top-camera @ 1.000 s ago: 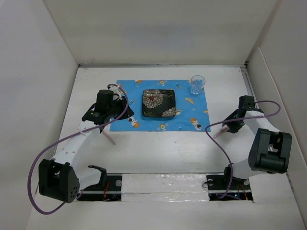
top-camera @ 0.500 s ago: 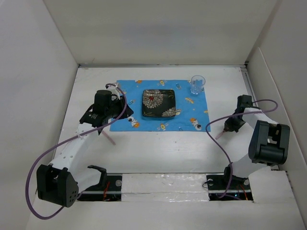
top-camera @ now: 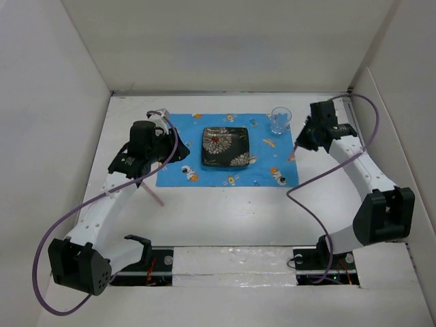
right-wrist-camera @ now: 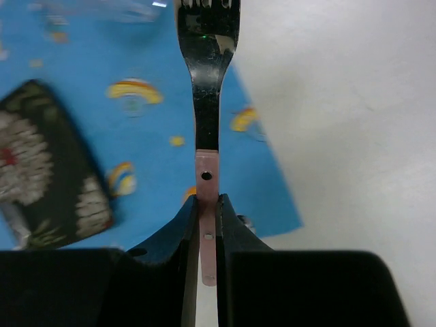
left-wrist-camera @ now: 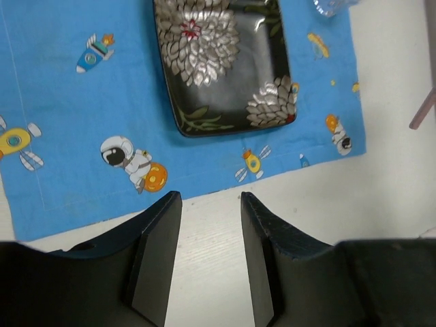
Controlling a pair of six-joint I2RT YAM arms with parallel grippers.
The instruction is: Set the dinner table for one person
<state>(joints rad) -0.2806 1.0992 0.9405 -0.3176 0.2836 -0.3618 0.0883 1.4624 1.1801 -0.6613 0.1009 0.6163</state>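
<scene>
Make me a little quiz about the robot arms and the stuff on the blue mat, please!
1. True or false: the right gripper is pinching a fork by its pink handle.
2. What sits in the middle of the blue mat? A) a black flowery plate B) a banana C) a teddy
3. Fill in: the left gripper has its fingers ____, with nothing between them.
Key: 1 true; 2 A; 3 open.
</scene>
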